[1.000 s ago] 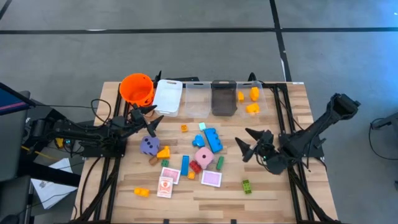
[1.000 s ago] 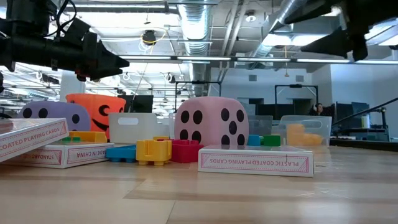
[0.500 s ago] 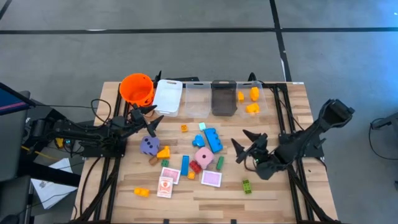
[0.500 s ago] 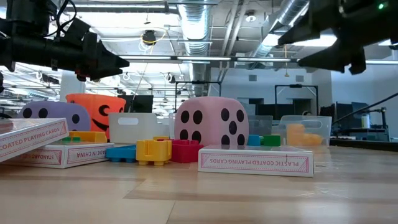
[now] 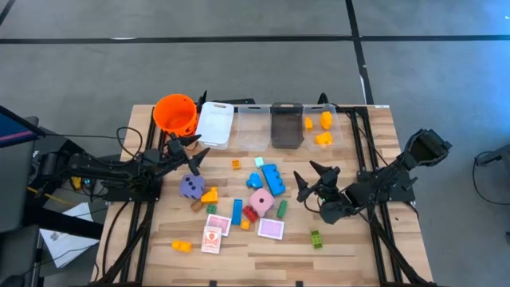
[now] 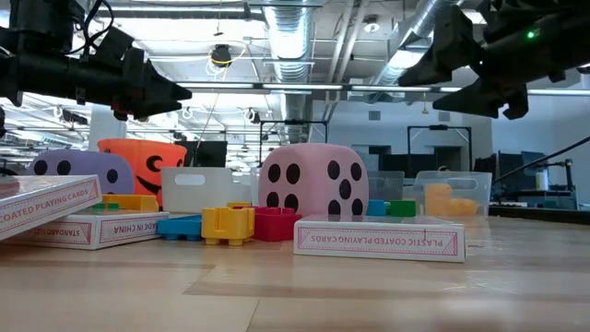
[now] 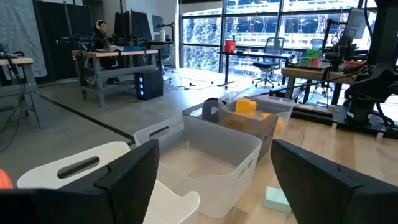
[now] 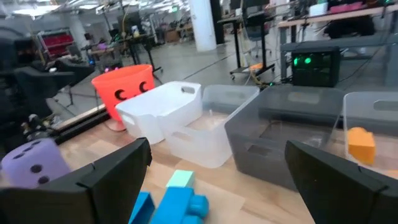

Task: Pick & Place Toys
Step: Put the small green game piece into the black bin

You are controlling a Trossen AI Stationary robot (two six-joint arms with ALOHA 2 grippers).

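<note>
From above: judged as only begun. In the clear end bin [image 5: 335, 126], at the right end of the row: three yellow bricks [image 5: 323, 138], so that much is done. Left out on the table [image 5: 358, 247]: purple die [image 5: 190, 186], pink die [image 5: 260, 201], blue bricks [image 5: 272, 178], cards [image 5: 271, 229], a green brick [image 5: 316, 238], and several small bricks more. Orange bucket [image 5: 175, 113], white bin [image 5: 214, 123], middle clear bin [image 5: 253, 127], grey bin [image 5: 286, 126]: nothing to see inside. Left gripper [image 5: 194, 151]: spread wide, carries nothing, hangs between the bucket and the purple die. Right gripper [image 5: 309, 178]: also released and without load, above bare wood near the blue bricks and the pink die, touches neither. From table height: both dice, cards and bricks in front, flat on the wood; bucket and bins behind them; yellow shapes visible through the wall of the end bin; both grippers high above, apart from every toy. From the left wrist: white bin nearest and without content, then the middle clear bin, also bare inside, then the grey one, then the end bin with a yellow brick. From the right wrist: the same row from the bucket to the end bin, one yellow brick there; inside of the bucket hidden; purple die and a blue brick on the table in front.
</note>
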